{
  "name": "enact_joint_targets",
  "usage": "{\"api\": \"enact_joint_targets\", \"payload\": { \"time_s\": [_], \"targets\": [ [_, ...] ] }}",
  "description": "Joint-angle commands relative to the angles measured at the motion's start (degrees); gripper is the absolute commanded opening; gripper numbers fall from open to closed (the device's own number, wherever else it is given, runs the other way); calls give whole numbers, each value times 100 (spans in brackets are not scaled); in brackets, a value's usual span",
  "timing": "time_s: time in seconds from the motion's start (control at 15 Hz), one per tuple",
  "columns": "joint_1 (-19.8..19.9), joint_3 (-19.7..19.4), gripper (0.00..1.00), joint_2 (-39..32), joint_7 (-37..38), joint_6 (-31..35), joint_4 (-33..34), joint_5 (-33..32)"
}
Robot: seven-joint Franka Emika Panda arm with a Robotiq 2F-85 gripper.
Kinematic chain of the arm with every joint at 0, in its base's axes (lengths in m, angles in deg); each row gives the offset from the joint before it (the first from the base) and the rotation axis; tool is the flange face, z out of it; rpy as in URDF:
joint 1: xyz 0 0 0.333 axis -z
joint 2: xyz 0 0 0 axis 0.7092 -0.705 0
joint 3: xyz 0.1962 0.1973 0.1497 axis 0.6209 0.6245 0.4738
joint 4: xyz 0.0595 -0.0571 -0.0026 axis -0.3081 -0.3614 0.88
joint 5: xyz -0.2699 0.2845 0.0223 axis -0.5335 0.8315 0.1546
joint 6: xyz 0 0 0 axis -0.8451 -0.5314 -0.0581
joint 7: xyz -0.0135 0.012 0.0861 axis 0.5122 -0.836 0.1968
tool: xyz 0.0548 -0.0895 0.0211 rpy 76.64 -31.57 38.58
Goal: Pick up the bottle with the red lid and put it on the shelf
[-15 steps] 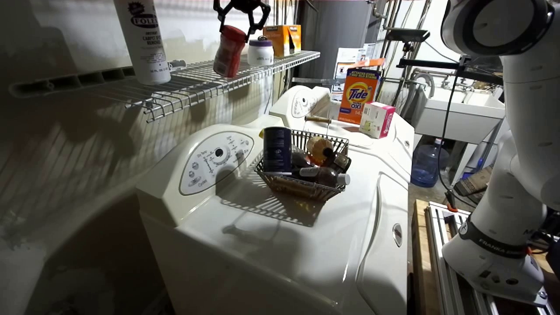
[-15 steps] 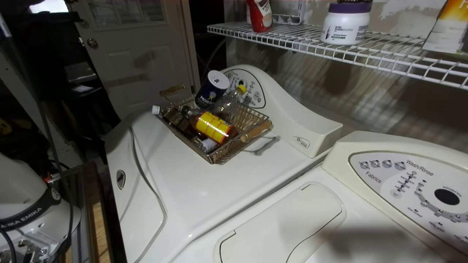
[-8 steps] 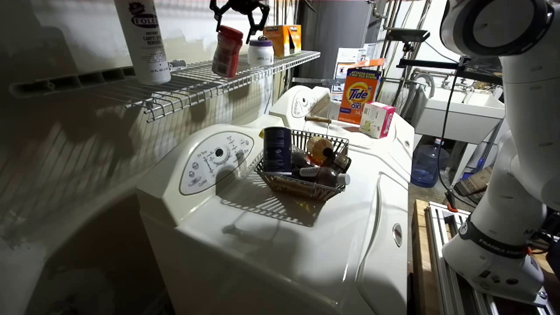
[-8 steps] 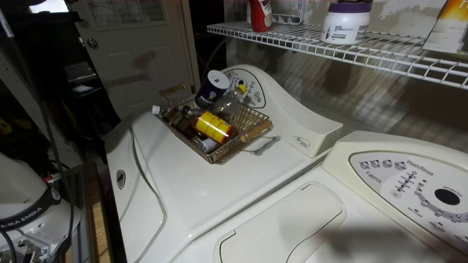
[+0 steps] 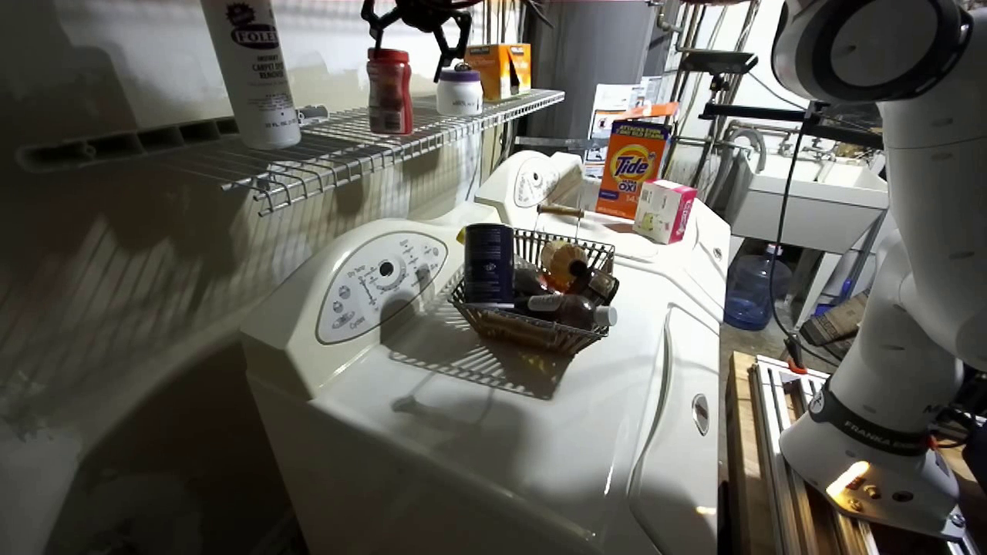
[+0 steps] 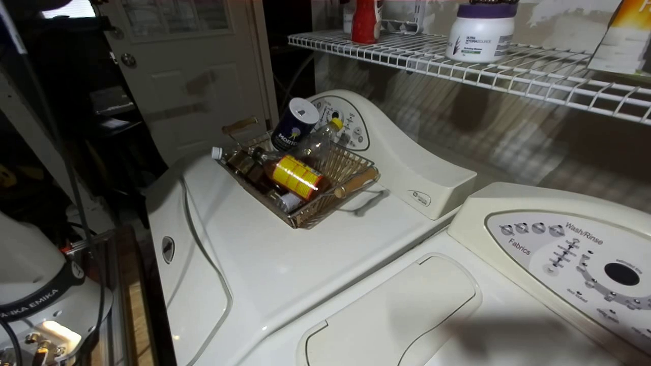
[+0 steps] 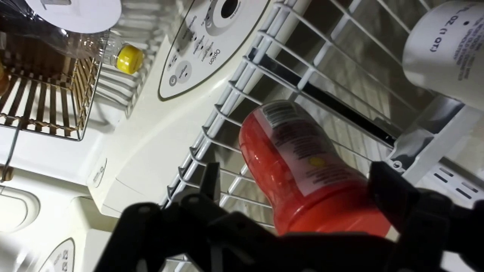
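Observation:
The bottle with the red lid [image 5: 389, 92] stands upright on the white wire shelf [image 6: 457, 76]. Its lid is partly hidden by my gripper in the wrist view, and its top is cut off in an exterior view [image 6: 365, 23]. My gripper [image 5: 409, 65] is open above and around the lid. In the wrist view the gripper [image 7: 297, 179] has a wide gap on one side of the bottle [image 7: 302, 158]; the opposite finger [image 7: 393, 189] overlaps the lid's edge, and whether it touches I cannot tell.
A tall white bottle [image 5: 258, 85] stands on the shelf beside the red-lidded one. On its other side are a white jar with a purple lid [image 5: 459, 94] and an orange box [image 5: 500, 69]. Below, a filled wire basket [image 5: 532, 335] sits on the white machine.
The jaws have opened and let go of the bottle. It was tilted between the fingers and now stands upright on the shelf. The gripper has shifted slightly down and left in an exterior view.

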Motion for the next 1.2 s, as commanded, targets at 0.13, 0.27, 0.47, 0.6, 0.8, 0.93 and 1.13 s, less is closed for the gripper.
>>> {"api": "enact_joint_targets", "payload": {
  "time_s": [0.13,0.27,0.47,0.6,0.8,0.93,1.13],
  "targets": [
    [4,6,100,94,-270,142,35,-61],
    [-2,4,100,219,-482,245,-71,-112],
    [-13,-3,100,417,-832,361,-233,-226],
    [-3,12,100,562,-1153,477,-364,-276],
    [13,32,100,813,-1772,772,-629,-350],
    [39,49,100,1007,-2239,976,-861,-340],
    [62,54,100,1362,-2947,1217,-1352,-317]
  ]
}}
